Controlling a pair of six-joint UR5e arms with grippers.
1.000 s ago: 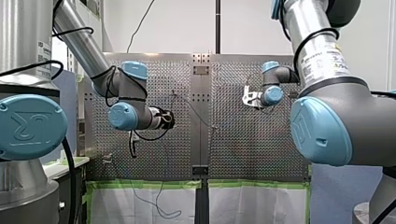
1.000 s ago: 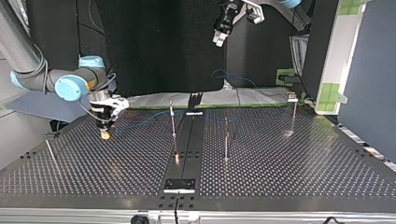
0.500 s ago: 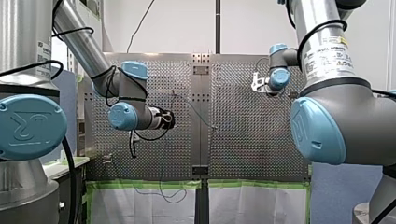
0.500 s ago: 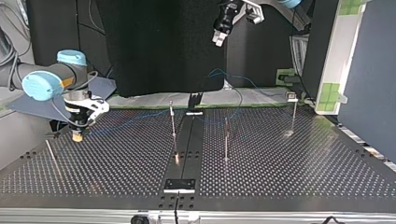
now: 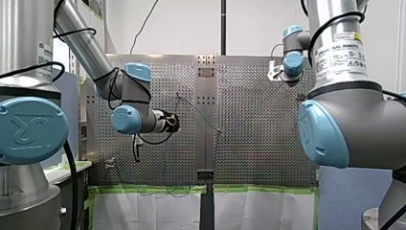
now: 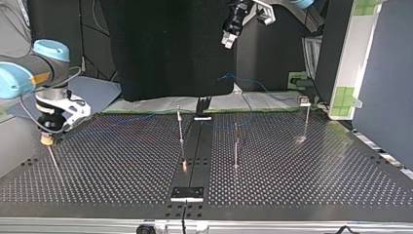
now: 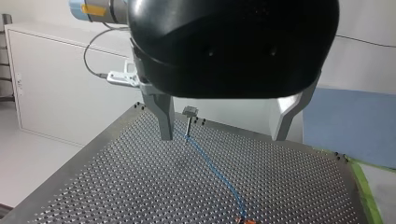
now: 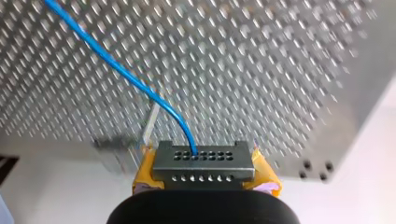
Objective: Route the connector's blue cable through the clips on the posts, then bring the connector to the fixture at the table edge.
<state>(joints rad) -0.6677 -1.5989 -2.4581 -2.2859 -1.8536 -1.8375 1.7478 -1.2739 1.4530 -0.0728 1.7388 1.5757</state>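
My right gripper (image 8: 205,173), with yellow pads (image 8: 145,173), is shut on the grey multi-hole connector (image 8: 204,158). The blue cable (image 8: 135,84) leaves the connector's top row over the perforated plate. In the top view my right gripper (image 6: 47,139) hangs low at the table's left edge, just over a slim rod (image 6: 53,160). From there the blue cable (image 6: 146,118) stretches past two posts (image 6: 180,127) (image 6: 236,144) toward a clip-topped post (image 6: 306,114). My left gripper (image 6: 227,41) hangs high at the back, open and empty; its wrist view shows its own gripper (image 7: 224,137) above the cable (image 7: 212,165).
A dark centre rail (image 6: 195,146) with a white-edged bracket (image 6: 187,193) splits the table. Black cloth (image 6: 170,48) hangs behind, and a white panel with green patches (image 6: 348,58) stands at the top view's right. Green tape (image 5: 258,188) lines the front view's lower table edge.
My right gripper carried the connector leftward in the top view, from near the left post to the table's left edge. The cable's slack loop was drawn in. My left arm stayed still.
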